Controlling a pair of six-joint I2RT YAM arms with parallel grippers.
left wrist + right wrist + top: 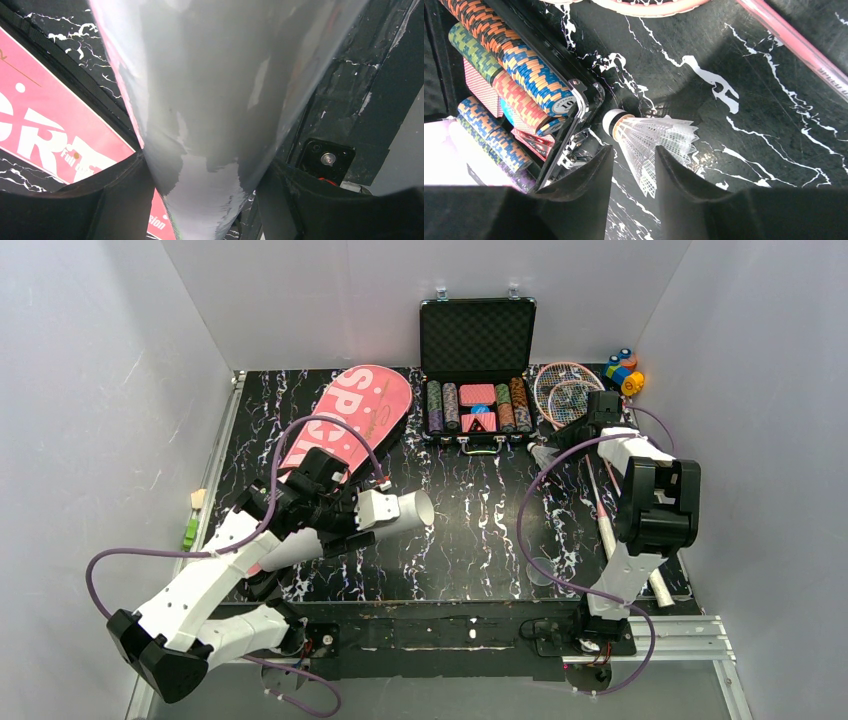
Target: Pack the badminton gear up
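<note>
My left gripper (345, 515) is shut on the long white tube (400, 512), which lies tilted with its open end pointing right. The tube (215, 115) fills the left wrist view between both fingers. The pink "SPORT" bag (350, 415) lies behind it and also shows in the left wrist view (45, 125). My right gripper (553, 452) is low by the case's right corner. Its jaws (634, 150) stand narrowly apart around one side of the skirt of a white shuttlecock (649, 137) on the table. Two pink rackets (563, 390) lie at the back right.
The open black case of poker chips (477, 390) stands at the back middle, and its corner (574, 100) is just left of the shuttlecock. Colourful toy blocks (622, 370) sit at the back right corner. A clear round lid (540, 570) lies near the right arm's base.
</note>
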